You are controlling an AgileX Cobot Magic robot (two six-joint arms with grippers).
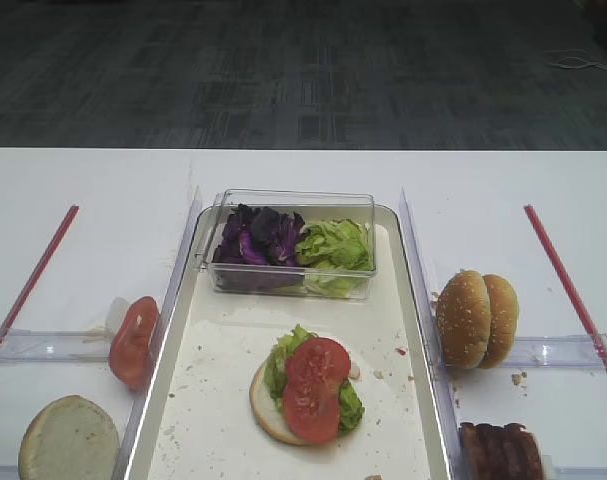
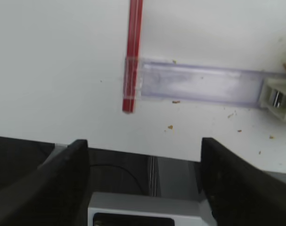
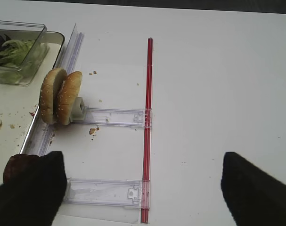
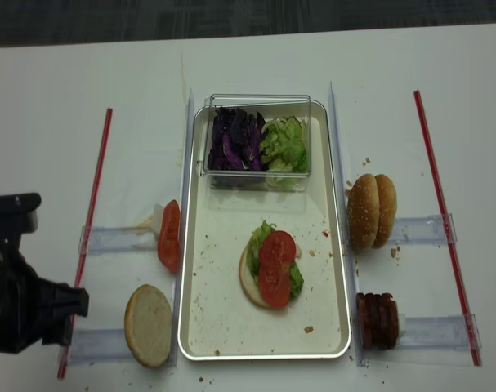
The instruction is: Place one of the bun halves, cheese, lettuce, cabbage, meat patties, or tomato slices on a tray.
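On the far left of the white table [image 4: 60, 90], the left arm [image 4: 19, 302] sits low at the near edge, well apart from the food. Its gripper [image 2: 145, 155] holds nothing: the two dark fingers [image 2: 58, 174] stand wide apart over the table edge, with a red strip [image 2: 133, 52] and a clear plastic rail [image 2: 199, 84] ahead of them.

Moving right, a pale cut-face bun half [image 4: 149, 324] lies flat just outside the tray's left rim. Beyond it, a stack of tomato slices [image 4: 169, 235] stands on edge at the inner end of the left rail, just beside that rim.

The tray [image 4: 223, 327] occupies the middle, speckled with crumbs. At its far end sits a clear plastic box [image 4: 260, 102] holding purple cabbage [image 4: 235, 139] on the left and green lettuce [image 4: 284, 143] on the right. Near the tray's centre lies a bottom bun [image 4: 246, 282] carrying lettuce and two overlapping tomato slices [image 4: 276, 268] on top.

Right of the tray, two sesame bun halves [image 4: 372, 211] stand on edge, touching each other, at the inner end of a rail. Nearer the front, meat patties [image 4: 378, 320] stand stacked on edge on the next rail.

The right gripper [image 3: 143, 188] is empty, its dark fingers [image 3: 256, 188] set wide apart above the table, away from the patties.
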